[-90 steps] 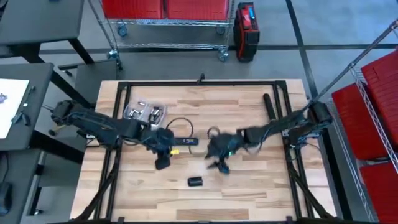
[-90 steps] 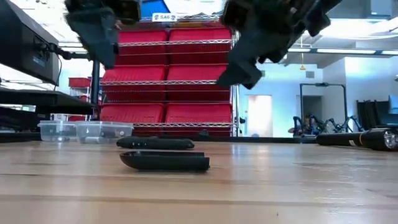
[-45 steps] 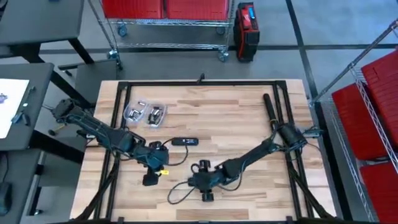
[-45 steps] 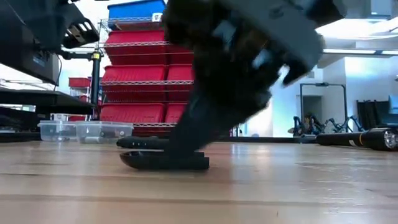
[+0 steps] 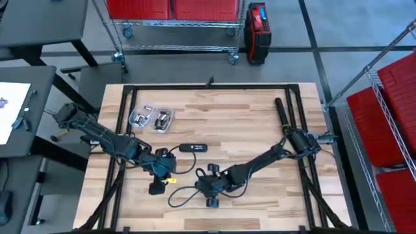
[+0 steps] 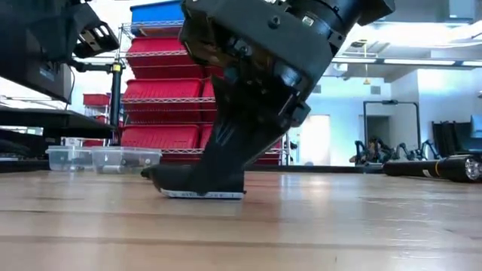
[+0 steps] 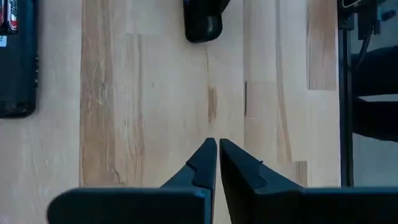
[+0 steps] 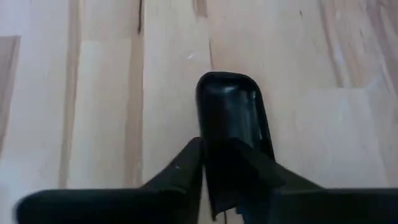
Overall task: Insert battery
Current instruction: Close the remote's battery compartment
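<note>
the right pincer (image 8: 219, 168) is clamped on the black cover (image 8: 231, 112) at the table (image 5: 260, 123); left pincer (image 7: 217, 155) closed, empty.

Remote (image 5: 193, 148) behind cover (image 5: 208, 202); tubs (image 5: 151, 119) probably rear-left.

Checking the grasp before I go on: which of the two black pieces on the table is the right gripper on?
The short black cover, held between the fingers of the right gripper. The longer remote lies apart, mid-table, untouched.
</note>
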You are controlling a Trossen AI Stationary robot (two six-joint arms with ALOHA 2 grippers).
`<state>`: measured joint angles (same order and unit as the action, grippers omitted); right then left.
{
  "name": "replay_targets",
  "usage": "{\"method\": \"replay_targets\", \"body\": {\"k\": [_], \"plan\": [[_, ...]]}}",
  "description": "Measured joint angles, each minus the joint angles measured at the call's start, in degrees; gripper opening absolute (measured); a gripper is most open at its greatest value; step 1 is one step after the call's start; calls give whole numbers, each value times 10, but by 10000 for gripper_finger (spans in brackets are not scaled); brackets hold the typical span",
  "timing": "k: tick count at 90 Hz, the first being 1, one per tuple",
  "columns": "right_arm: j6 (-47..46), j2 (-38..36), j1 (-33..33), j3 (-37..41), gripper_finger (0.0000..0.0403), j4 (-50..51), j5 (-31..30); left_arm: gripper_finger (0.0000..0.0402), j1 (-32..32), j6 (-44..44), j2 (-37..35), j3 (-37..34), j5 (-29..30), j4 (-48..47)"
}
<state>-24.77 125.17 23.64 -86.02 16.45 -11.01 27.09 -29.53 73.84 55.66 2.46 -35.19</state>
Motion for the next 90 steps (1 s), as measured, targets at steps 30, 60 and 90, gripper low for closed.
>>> {"method": "replay_targets", "body": {"k": [30,60,90], "plan": [[5,-99,-29,-51,3,69,12,0,0,18,0,5,12,-2],[117,-312,-74,-52,1,33,-75,0,-27,122,0,149,68,-5],[302,-429,-80,-52,0,-210,-85,0,-84,223,-1,331,112,66]]}}
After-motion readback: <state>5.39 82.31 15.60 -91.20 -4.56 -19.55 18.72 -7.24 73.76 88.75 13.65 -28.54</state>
